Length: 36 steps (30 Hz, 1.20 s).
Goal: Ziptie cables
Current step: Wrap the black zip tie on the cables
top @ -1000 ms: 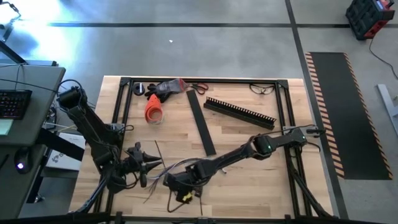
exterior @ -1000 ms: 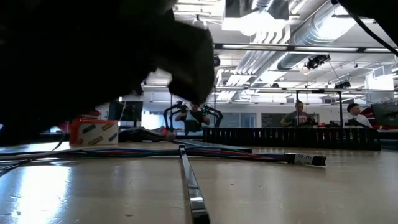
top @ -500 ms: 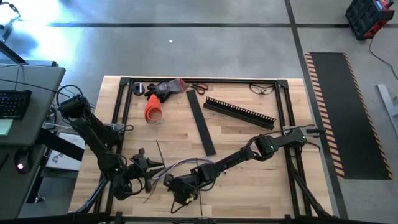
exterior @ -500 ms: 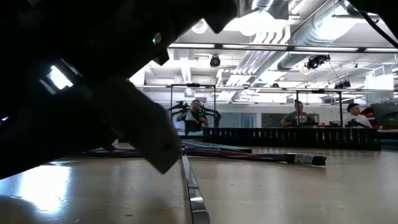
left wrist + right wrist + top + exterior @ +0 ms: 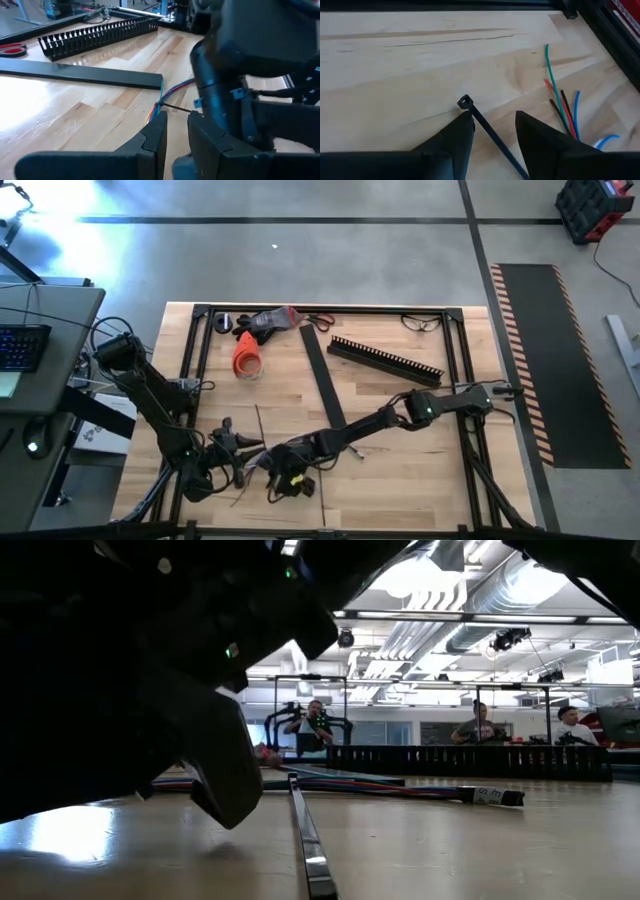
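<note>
The right wrist view shows a black zip tie (image 5: 485,125) running between the spread fingers of the right tool (image 5: 492,132), its head just beyond them, with splayed wire ends just beside it. The left wrist view shows the cables (image 5: 167,95) as a bound bunch lying just ahead of the left tool (image 5: 175,137), whose fingers stand slightly apart, holding nothing visible. From above, the cables (image 5: 262,463) lie between both tools at the table's (image 5: 400,480) near-left, running roughly left to right.

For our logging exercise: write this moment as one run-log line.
right gripper: open, straddling zip tie | left gripper: raised, facing cables
</note>
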Tool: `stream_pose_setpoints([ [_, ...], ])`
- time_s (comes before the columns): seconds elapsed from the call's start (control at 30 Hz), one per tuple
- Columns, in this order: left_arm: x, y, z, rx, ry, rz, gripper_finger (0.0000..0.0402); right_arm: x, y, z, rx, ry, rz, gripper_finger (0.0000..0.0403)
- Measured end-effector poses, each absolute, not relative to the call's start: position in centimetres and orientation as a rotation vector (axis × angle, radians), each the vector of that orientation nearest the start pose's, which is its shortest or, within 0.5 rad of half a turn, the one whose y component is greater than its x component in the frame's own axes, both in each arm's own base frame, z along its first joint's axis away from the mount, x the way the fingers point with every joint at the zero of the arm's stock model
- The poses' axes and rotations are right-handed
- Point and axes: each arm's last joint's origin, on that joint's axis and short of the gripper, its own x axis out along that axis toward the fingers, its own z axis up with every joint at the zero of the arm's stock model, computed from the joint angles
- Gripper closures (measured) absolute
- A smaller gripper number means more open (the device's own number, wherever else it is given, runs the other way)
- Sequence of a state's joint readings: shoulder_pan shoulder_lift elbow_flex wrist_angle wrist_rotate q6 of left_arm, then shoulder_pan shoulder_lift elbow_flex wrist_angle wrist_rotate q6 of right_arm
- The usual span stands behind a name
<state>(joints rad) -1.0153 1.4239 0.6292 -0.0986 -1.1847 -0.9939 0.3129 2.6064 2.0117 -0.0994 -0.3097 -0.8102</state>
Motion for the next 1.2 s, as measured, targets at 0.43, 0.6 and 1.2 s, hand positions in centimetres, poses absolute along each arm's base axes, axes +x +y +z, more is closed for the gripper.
stream_pose_setpoints([
  [0.43,15.2,-19.4,17.1,-0.179,0.252,0.339,0.0344,52.7,18.6,8.0,-0.654,0.441,0.852,0.0397],
  [0.6,15.4,-19.7,17.4,-0.160,0.244,0.318,0.0344,52.7,18.9,8.1,-0.549,0.480,0.777,0.0401],
  [1.2,12.3,-21.6,18.0,-0.138,0.135,0.261,0.0344,52.3,19.4,12.7,-0.381,0.528,0.608,0.0403],
])
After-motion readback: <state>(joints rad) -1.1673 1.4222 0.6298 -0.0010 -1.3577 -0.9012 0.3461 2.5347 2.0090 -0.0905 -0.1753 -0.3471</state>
